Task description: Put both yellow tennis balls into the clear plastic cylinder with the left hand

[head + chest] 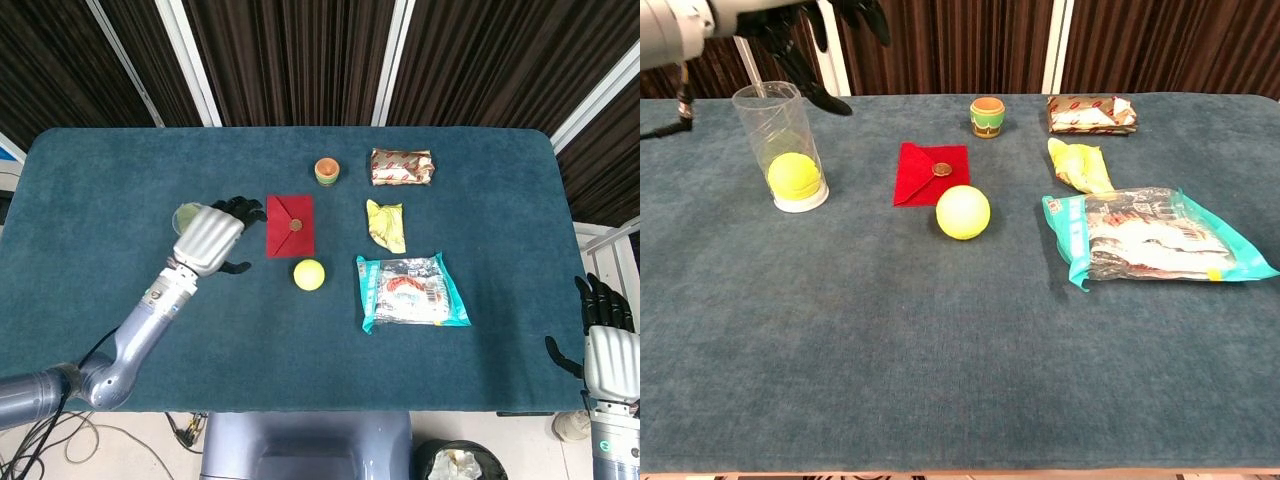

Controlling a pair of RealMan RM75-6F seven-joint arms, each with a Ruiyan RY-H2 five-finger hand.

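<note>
Ball (793, 174) number one sits at the bottom of the upright clear tube (781, 146), so half the job looks done. The second ball (309, 274) lies loose on the cloth, just right of and below the left hand (212, 238), beside the red envelope (290, 225). That hand hangs empty, fingers spread, between tube and ball. The right hand (606, 352) idles at the right table edge, holding nothing.
</note>
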